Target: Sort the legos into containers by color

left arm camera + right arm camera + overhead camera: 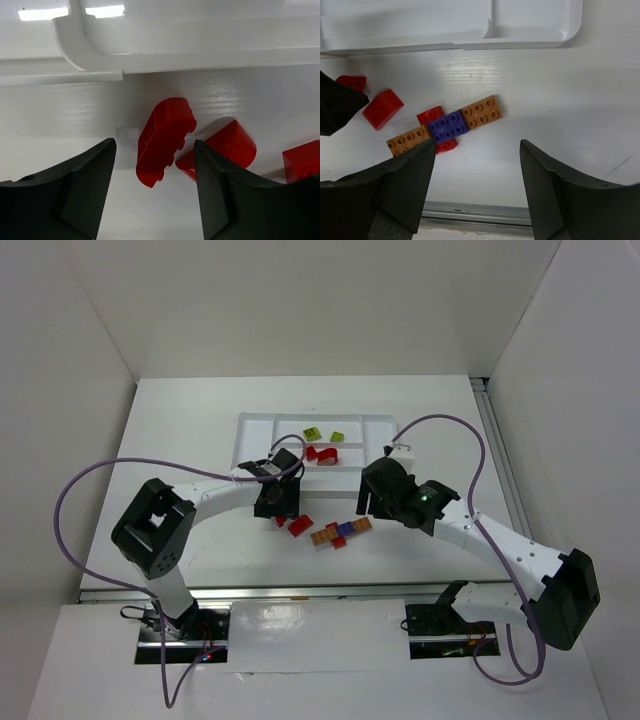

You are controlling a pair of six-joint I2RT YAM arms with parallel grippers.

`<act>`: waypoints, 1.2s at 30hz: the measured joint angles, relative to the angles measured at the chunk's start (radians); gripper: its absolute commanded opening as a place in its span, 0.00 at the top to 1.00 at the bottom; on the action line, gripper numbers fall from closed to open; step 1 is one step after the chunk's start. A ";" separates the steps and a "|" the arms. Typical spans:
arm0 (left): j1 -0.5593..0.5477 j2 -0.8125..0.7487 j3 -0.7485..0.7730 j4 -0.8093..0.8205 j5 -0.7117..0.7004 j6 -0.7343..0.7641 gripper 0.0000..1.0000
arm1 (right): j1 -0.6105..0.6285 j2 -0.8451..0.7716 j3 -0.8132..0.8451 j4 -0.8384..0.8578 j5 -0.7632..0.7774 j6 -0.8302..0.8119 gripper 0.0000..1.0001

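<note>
From above we see a flat white rectangular plastic tray (246, 438) lying mid-way across a white table (180, 420), split by low walls into compartments. Two small lime green plastic bricks (312, 433) sit in a far compartment, and two small red bricks (312, 452) in a nearer one.

The left gripper (154, 150) hangs low just in front of the tray's near rim. Its jaws are spread apart and grasp nothing. Between them a red plastic brick on edge (165, 140) stands on the table, with open table showing on its left side. Just to its right lie a red rounded brick (227, 147) and, at the picture's edge, a third red piece (302, 160).

The right gripper (477, 150) hovers with its jaws released too, holding nothing. Just beyond them on the table lies a joined row: an orange-brown brick (481, 112), a blue-purple brick (448, 126) and a second orange-brown brick (409, 140), with a red brick crossing under the row (431, 115).

Right of this row we see open table up to the tray's rounded corner. A metal rail (470, 210) marks the table's near edge, close to the right jaws. White walls (60, 390) enclose the table on the left, right and far sides. A green light (426, 496) glows on the right arm.
</note>
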 measured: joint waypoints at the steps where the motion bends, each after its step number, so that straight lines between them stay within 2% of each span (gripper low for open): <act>1: -0.002 0.006 0.000 0.000 -0.003 -0.001 0.32 | 0.000 0.000 0.000 0.000 0.000 0.000 0.25; 3: -0.003 0.008 0.000 0.001 -0.008 -0.005 0.43 | 0.000 0.000 0.000 0.000 0.000 0.000 0.25; 4: -0.003 0.008 0.000 0.004 -0.014 -0.006 0.54 | 0.000 0.000 0.000 0.000 0.000 0.000 0.25; 9: -0.004 -0.002 0.000 -0.002 -0.028 -0.021 0.80 | 0.000 0.000 0.000 0.000 0.000 0.000 0.25; 14: -0.004 -0.069 0.035 -0.060 -0.038 -0.021 0.80 | 0.000 0.000 0.000 0.000 0.000 0.000 0.25; 19: 0.008 -0.105 0.185 -0.091 -0.042 -0.009 0.80 | 0.000 0.000 0.000 0.000 0.000 0.000 0.25; 22: 0.035 -0.065 0.311 -0.105 -0.035 0.011 0.80 | 0.000 0.000 0.000 0.000 0.000 -0.001 0.25; 25: 0.067 0.040 0.459 -0.113 -0.038 0.022 0.80 | 0.000 0.000 0.000 0.000 0.003 -0.003 0.25; 32: 0.139 0.290 0.652 -0.118 -0.006 0.035 0.66 | 0.000 -0.024 0.000 -0.005 0.010 -0.003 0.25; 33: 0.148 0.311 0.656 -0.119 0.000 0.034 0.49 | 0.000 -0.031 0.000 -0.007 0.014 -0.003 0.25; 35: 0.163 0.334 0.656 -0.134 0.008 0.032 0.34 | 0.000 -0.043 0.000 -0.011 0.020 -0.003 0.25; 36: 0.168 0.337 0.655 -0.138 0.011 0.034 0.18 | 0.000 -0.047 0.000 -0.013 0.021 -0.002 0.25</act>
